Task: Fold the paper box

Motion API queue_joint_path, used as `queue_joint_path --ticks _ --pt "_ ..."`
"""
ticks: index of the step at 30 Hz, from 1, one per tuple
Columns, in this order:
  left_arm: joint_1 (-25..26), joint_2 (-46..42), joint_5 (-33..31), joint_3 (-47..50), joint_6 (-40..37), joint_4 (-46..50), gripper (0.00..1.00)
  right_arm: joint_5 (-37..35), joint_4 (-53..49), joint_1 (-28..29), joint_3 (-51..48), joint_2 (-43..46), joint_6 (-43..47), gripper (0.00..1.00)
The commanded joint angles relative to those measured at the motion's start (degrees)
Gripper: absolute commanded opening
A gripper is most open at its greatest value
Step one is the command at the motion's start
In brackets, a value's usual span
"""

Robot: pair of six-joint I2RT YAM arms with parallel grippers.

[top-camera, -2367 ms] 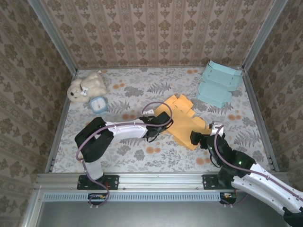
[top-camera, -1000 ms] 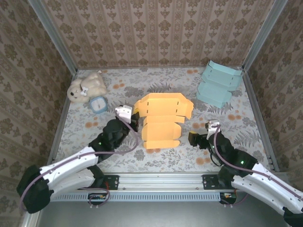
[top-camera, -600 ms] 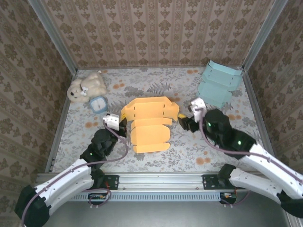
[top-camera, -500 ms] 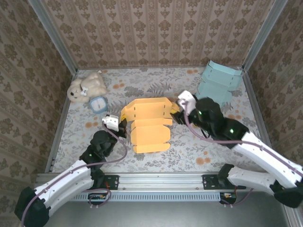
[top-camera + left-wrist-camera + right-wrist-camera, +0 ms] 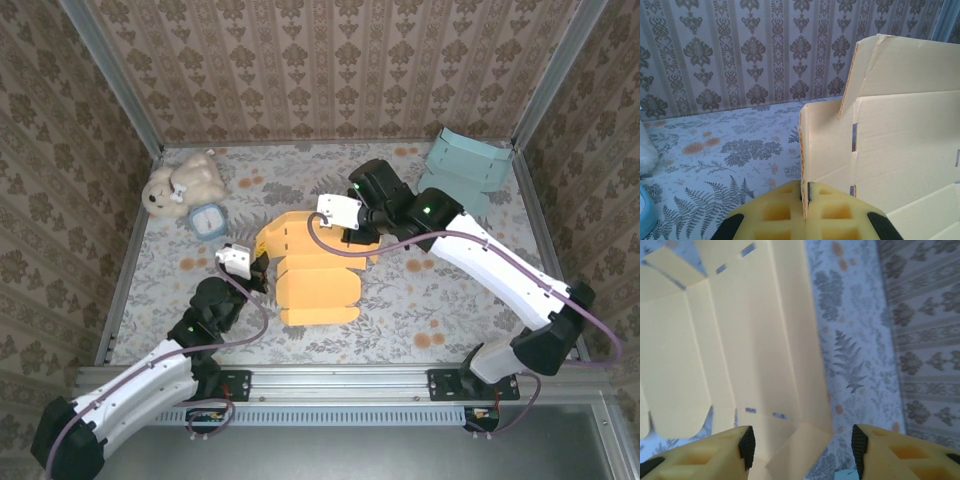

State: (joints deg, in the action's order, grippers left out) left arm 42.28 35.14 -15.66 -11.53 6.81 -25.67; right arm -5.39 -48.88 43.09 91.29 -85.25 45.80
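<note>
The paper box [image 5: 315,285] is a yellow-orange cardboard blank lying partly folded at the table's centre. Its back panel stands up, and a side flap rises at the left. My left gripper [image 5: 258,268] is shut on that left flap's edge. In the left wrist view the thin cardboard edge [image 5: 803,150] runs down between the pressed-together pads of the gripper [image 5: 806,192]. My right gripper [image 5: 352,232] hovers over the box's back right part. In the right wrist view it [image 5: 802,445] is open, with a small corner flap [image 5: 800,452] lying between the fingers without touching them.
A teddy bear [image 5: 185,183] and a small blue clock [image 5: 208,220] sit at the back left. Teal folded boxes [image 5: 462,175] are stacked at the back right corner. Patterned walls enclose the table on three sides.
My right arm swung from the near right up and left to above the box's back right, its jaws narrowing. The box shifted left with its panels raised. The left gripper closed on the flap.
</note>
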Motion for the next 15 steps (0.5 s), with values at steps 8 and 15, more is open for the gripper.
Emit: queue_joint_path --ticks 8,15 --pt "-0.3 1.1 0.9 -0.8 -0.9 -1.4 0.00 4.4 -7.2 -3.4 8.9 -8.7 6.4 0.52" --pt "-0.2 1.2 0.8 -0.8 -1.0 -1.4 0.00 6.0 -10.5 -4.4 13.9 -13.8 7.2 0.43"
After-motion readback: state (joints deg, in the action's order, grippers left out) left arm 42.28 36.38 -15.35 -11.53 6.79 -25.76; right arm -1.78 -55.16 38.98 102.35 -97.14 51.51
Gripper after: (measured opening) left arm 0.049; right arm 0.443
